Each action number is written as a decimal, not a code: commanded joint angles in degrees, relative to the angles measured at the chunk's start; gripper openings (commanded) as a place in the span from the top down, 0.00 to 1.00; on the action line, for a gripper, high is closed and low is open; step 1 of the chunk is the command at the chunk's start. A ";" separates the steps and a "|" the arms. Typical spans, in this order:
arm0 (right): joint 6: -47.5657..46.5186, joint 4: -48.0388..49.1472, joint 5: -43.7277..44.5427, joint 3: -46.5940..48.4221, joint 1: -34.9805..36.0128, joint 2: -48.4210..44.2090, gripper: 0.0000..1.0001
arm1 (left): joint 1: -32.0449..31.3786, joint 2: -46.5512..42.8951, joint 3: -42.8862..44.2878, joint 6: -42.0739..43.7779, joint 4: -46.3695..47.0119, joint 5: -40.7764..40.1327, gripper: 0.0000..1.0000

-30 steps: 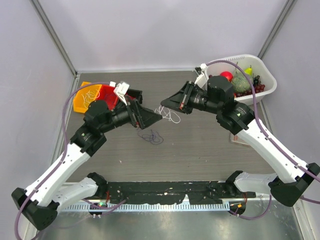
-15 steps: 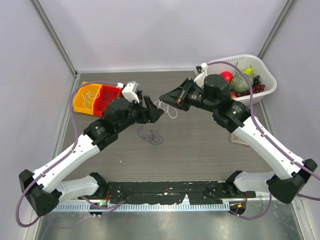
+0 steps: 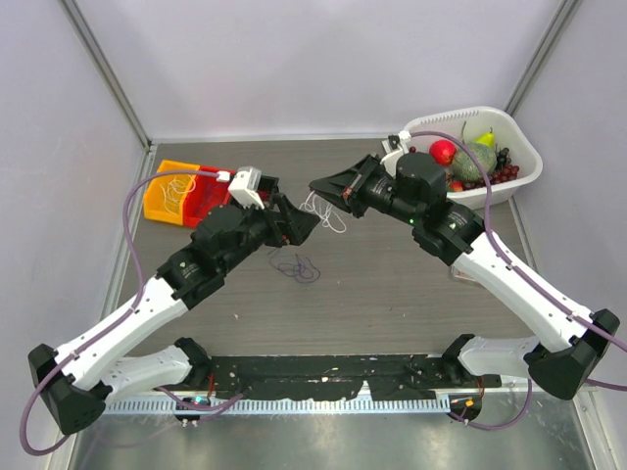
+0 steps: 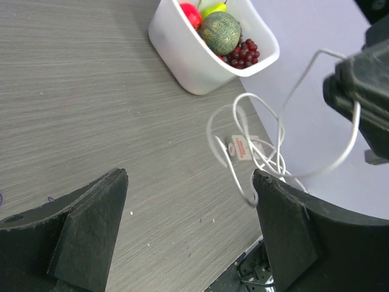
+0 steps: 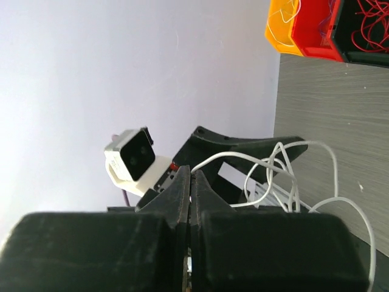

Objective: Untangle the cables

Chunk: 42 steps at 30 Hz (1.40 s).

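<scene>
Looking down from above, both arms meet over the middle of the grey wood-grain table (image 3: 392, 304). The right gripper (image 3: 317, 186) is clenched on a thin white cable (image 3: 331, 217), whose loops hang at its six o'clock. The left gripper (image 3: 306, 219) sits just at the loops' nine o'clock, jaws spread wide and grasping nothing. A thin dark cable (image 3: 296, 266) lies loose on the table at six o'clock from the white one, apart from it. A white plastic basket of fruit (image 3: 519, 162) stands at two o'clock, and orange and red plastic bins (image 3: 167, 201) at ten o'clock. The step in hand looks like separating the white loops; next the left gripper would likely need to close on one strand and draw it away from the right. From the left wrist, two black fingers (image 4: 91, 225) frame the view, with the white cable dangling ahead at one o'clock and a small white and red item on the table beyond its loops. Whether a loop touches the right-hand finger cannot be told, and the other gripper is a dark block cut off at three o'clock. From the right wrist, the fingers are pressed together and white strands fan out toward three o'clock. The pinch point itself is hidden, any remaining knot is too fine to judge, and the bins at one o'clock, one holding red wires (image 5: 371, 15), are cropped by the frame.
</scene>
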 commanded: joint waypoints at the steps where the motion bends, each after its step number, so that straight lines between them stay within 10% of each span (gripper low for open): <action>1: 6.00 7.33 2.09 -0.95 -0.06 -1.69 0.99 | -0.31 -3.12 -1.92 -0.97 7.92 0.22 0.12; 13: 8.56 9.80 1.56 -2.62 0.03 -2.21 0.99 | -0.23 -2.76 -2.97 -7.21 14.25 -3.37 0.11; 23: 11.90 13.66 0.77 -2.53 0.12 -1.95 0.99 | -0.31 3.65 3.88 -7.91 9.08 -14.09 0.29; 29: 14.36 16.48 0.07 -3.24 0.12 -1.95 0.99 | -0.23 6.99 5.46 -8.62 11.17 -18.76 0.12; 42: 14.54 16.39 0.15 -2.01 0.03 -1.51 0.99 | -0.05 5.94 4.85 -14.67 13.20 -24.47 0.08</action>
